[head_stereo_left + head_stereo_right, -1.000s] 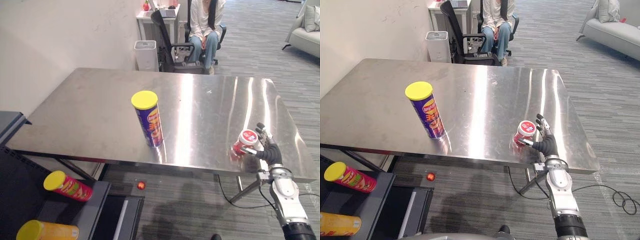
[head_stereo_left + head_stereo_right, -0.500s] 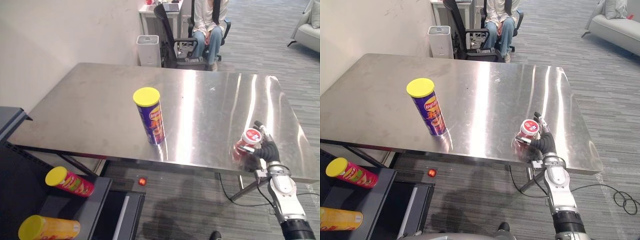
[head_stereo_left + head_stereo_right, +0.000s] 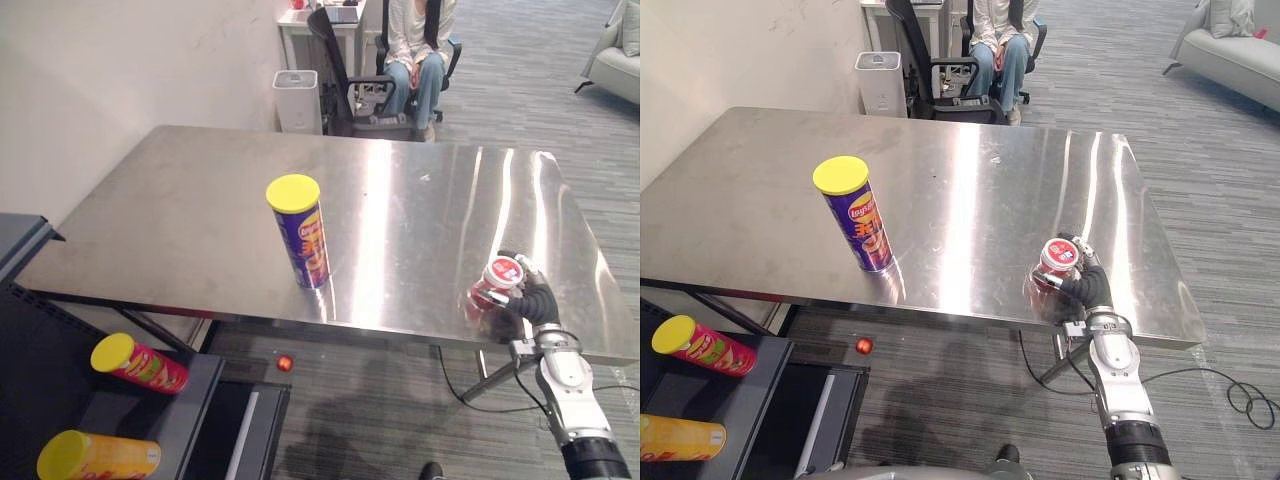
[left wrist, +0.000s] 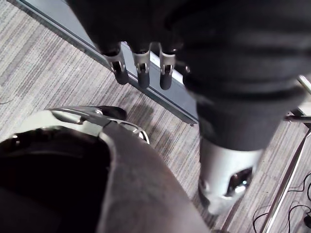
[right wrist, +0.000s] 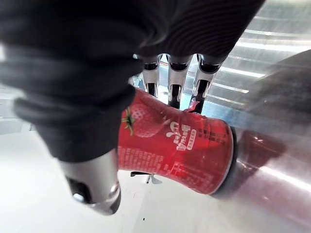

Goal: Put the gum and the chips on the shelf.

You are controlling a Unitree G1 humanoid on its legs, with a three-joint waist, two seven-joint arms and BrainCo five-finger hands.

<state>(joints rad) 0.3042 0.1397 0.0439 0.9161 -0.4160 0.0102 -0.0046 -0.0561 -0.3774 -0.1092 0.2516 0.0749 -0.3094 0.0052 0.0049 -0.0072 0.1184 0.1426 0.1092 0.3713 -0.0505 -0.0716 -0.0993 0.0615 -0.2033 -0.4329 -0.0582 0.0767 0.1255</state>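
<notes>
On the steel table's near right edge, from the head cameras, the gum tub was seen clasped by the right hand, with the chips can stood upright mid-table. From the right wrist, fingers were seen curled round the tub. From the left wrist, the left hand was seen slack and empty above the floor.

Right hand curled round gum tub: fingertips run out of sight behind its far side in the right wrist view, and the tub's lower wall is covered in the eye views. Seated person cut off above the chest by the top edge. Yellow can on the shelf clipped by the bottom edge.
</notes>
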